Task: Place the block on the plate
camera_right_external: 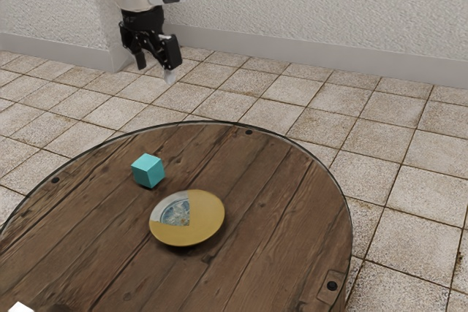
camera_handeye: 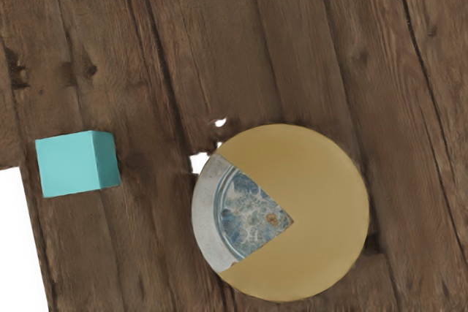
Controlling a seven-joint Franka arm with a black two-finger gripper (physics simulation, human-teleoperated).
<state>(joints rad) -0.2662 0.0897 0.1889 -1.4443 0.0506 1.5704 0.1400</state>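
"How's the gripper (camera_right_external: 156, 68)?"
"Raised, pointing down, its fingers spread apart."
"And the block (camera_right_external: 148, 171)?"
"On the table (camera_right_external: 278, 202), near the plate (camera_right_external: 205, 220), a corner toward the exterior camera, its sides about equal."
"The plate?"
"Yellow, with a patterned blue-grey wedge (camera_handeye: 250, 215)."

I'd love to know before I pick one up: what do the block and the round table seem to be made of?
The block looks like matte plastic or painted wood; its even teal faces leave that open. The table seems to be dark, worn wood, judging by its grain and plank seams.
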